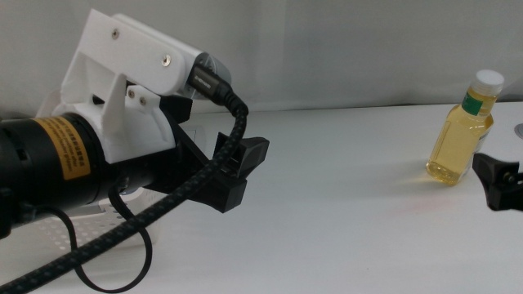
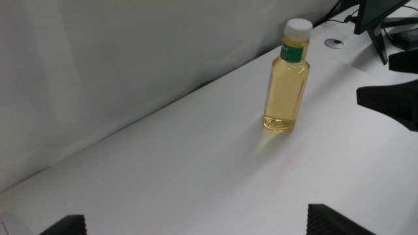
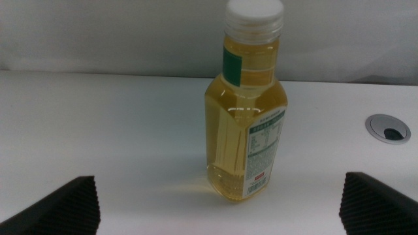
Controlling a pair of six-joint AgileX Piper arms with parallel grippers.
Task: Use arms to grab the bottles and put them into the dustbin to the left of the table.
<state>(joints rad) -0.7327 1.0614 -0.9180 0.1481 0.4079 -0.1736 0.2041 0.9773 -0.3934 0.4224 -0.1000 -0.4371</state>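
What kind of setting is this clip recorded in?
Probably a lab-style robot test bench: a plain white tabletop against a blank white backdrop, two black robot grippers, left and right, and one staged yellow-liquid bottle with a white cap. A round cable grommet suggests a desk.

The bottle (image 3: 245, 124) is clear glossy plastic holding yellow liquid, with a ribbed white plastic cap (image 3: 255, 15), a green band and a printed paper-like label. The table (image 1: 343, 204) is smooth matt white. The left arm (image 1: 122, 106) has white matt plastic housing, a braided black cable (image 1: 163, 208) and a yellow label (image 1: 69, 147).
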